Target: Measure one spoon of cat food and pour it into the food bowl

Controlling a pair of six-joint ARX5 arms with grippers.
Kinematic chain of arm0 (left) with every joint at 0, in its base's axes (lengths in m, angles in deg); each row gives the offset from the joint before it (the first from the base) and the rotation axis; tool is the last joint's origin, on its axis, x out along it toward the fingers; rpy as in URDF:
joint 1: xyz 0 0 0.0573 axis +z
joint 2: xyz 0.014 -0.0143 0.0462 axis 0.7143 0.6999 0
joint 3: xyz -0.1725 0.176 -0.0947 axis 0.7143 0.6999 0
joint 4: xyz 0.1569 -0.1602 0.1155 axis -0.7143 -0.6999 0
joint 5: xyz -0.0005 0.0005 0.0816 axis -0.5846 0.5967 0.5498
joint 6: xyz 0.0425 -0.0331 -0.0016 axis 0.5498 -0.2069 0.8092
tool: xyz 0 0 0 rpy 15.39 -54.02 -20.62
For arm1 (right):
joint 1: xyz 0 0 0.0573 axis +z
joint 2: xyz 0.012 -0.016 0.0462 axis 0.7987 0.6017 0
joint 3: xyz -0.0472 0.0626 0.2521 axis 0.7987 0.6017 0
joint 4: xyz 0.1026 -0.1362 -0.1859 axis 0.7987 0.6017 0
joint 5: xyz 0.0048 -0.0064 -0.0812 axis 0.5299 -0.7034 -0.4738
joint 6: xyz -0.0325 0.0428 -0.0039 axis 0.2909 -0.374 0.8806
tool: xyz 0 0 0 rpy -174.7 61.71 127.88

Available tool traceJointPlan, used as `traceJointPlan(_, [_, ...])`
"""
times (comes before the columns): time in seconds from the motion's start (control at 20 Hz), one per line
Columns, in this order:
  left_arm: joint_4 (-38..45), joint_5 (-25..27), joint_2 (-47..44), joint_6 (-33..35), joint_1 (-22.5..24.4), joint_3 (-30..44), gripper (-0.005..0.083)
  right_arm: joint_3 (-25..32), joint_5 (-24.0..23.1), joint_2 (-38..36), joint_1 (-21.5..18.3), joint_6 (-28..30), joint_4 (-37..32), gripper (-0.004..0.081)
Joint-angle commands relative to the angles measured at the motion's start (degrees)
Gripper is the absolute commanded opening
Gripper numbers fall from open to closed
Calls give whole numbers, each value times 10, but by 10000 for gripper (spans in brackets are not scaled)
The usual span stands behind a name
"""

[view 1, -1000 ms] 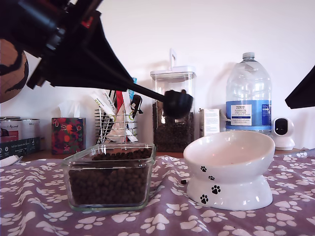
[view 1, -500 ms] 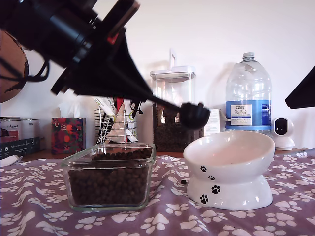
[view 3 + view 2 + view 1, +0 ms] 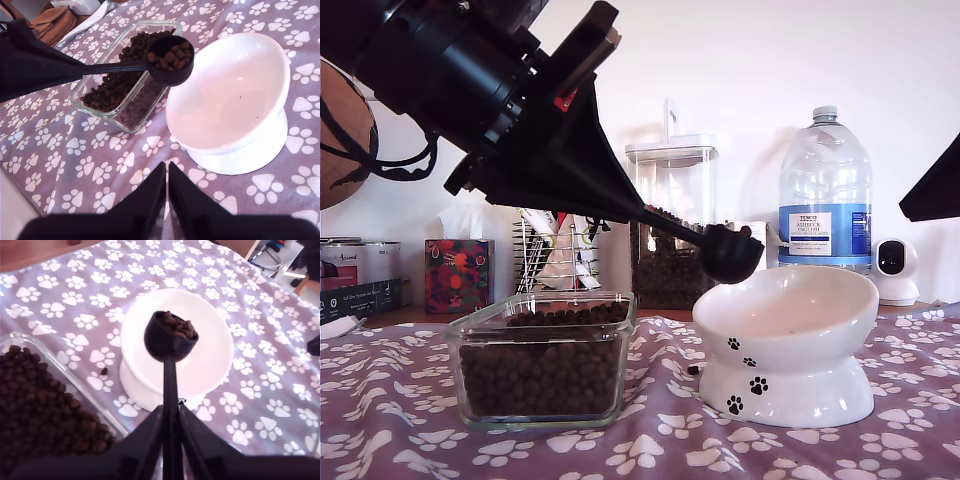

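Note:
My first gripper (image 3: 170, 409) is shut on the thin handle of the black spoon (image 3: 170, 337). The spoon's cup is level and heaped with brown cat food (image 3: 177, 326). In the exterior view the first gripper (image 3: 638, 208) reaches in from the upper left. There the spoon (image 3: 732, 252) hangs just above the near-left rim of the white paw-print food bowl (image 3: 790, 310). The food bowl (image 3: 230, 95) has no kibble inside. My second gripper (image 3: 166, 169) is shut on nothing and hovers over the cloth beside the bowl.
A square glass container (image 3: 545, 360) full of kibble stands at the exterior view's left of the bowl. Behind are a tall clear canister (image 3: 670, 230), a water bottle (image 3: 825, 190), a small white camera (image 3: 895, 270), a tissue box (image 3: 458, 275) and a wire rack (image 3: 555, 250). One stray pellet (image 3: 104, 371) lies on the cloth.
The first gripper has carried the loaded spoon toward the exterior view's right and downward, from in front of the canister to just over the bowl's rim.

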Motion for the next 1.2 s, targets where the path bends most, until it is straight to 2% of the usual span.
traceJointPlan(0.0, [6, 9, 2, 19, -4, -4, -20, -3, 0, 3, 2, 0, -5, -12])
traceJointPlan(0.15, [15, 54, 5, 77, -19, -4, -20, -3, 0, 3, 2, 0, -5, -12])
traceJointPlan(0.4, [45, 78, 35, 133, -42, -5, -20, -3, 0, 3, 2, 0, -5, -12])
traceJointPlan(0.65, [73, 159, 47, 270, -77, -5, -20, -3, 0, 3, 2, 0, -5, -12])
traceJointPlan(1.15, [109, 186, 47, 435, -90, -5, -20, -3, 0, 3, 2, 0, -6, -12])
